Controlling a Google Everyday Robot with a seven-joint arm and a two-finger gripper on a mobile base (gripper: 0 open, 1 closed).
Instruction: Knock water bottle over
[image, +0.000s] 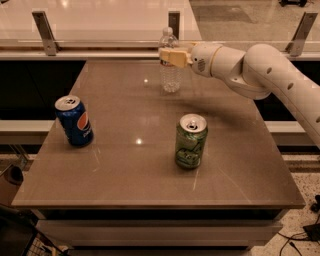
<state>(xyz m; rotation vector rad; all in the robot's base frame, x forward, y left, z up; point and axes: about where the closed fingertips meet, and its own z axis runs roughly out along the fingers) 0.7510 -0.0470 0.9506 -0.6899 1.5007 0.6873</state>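
The water bottle (170, 79) is a slim clear plastic bottle with a white cap. It stands upright at the far middle of the brown table (150, 165). My gripper (171, 57) reaches in from the right on a white arm (260, 70). Its pale yellow tip is level with the bottle's upper half and overlaps it in the camera view. It touches the bottle, but I cannot tell whether it is closed on it.
A blue Pepsi can (74, 120) stands at the table's left side. A green soda can (191, 141) stands right of the table's middle. A glass rail with metal posts (44, 33) runs behind the far edge.
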